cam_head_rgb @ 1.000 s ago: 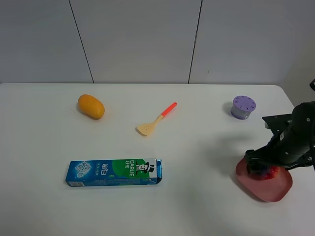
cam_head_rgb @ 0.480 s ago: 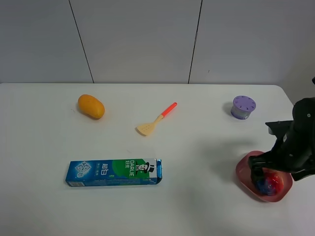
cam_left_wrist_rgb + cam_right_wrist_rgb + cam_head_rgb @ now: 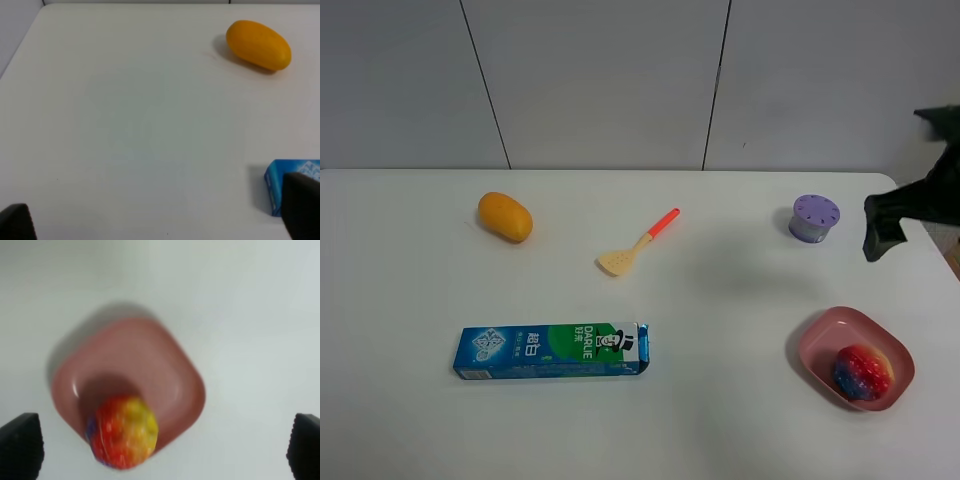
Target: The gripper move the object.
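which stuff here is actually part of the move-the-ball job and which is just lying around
Part of the job:
- mottled ball, lying in the pink dish
- right tool, lifted clear above the table, fingers apart and empty

Just lying about:
- orange mango
- small spatula
- toothpaste box
- purple lidded container

Table looks smooth, matt white; pink dish is glossy plastic w/ highlights on its inner wall. Ball has a bumpy, mottled surface; toothpaste box is printed card w/ slight sheen. Mango skin smooth, semi-matt.
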{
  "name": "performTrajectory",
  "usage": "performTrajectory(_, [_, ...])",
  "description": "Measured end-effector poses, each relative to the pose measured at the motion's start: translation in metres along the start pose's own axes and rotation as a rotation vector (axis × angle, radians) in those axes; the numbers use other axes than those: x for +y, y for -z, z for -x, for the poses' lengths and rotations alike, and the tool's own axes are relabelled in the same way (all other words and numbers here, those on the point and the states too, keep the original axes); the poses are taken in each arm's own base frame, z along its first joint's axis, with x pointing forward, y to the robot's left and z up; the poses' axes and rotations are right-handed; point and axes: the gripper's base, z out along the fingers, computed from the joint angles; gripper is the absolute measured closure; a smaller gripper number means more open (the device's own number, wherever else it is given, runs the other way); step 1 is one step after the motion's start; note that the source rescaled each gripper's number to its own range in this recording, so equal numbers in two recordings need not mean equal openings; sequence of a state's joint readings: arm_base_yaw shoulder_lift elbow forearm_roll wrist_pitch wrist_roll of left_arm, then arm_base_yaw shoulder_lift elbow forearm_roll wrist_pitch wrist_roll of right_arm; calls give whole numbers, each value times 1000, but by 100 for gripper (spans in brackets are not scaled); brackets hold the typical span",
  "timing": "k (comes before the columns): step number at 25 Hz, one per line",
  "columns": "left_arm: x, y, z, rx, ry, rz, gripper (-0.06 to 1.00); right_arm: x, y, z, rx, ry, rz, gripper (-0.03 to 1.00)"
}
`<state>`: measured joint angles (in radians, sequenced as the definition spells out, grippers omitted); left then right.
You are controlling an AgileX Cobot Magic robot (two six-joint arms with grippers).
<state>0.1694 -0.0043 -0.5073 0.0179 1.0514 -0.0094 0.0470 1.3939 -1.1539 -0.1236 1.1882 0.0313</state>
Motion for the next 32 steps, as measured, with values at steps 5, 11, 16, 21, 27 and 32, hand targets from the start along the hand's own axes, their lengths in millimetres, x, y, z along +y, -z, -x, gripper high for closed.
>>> performTrajectory(5, [0,0,0,0,0,0,-6,-4,78,7,-269,-32,58,-2])
performTrajectory(11, [0,0,0,0,0,0,-6,-5,125,-20,-424,-50,92,-2])
performTrajectory(16, [0,0,0,0,0,0,-6,-7,166,-62,-583,-65,117,-2])
performTrajectory(21, [0,0,0,0,0,0,-6,-9,194,-118,-738,-74,127,-2])
performTrajectory(27, [0,0,0,0,0,0,-6,-3,161,-201,-796,-66,124,-3])
performTrajectory(32, [0,0,0,0,0,0,-6,4,104,-249,-882,-28,99,-3])
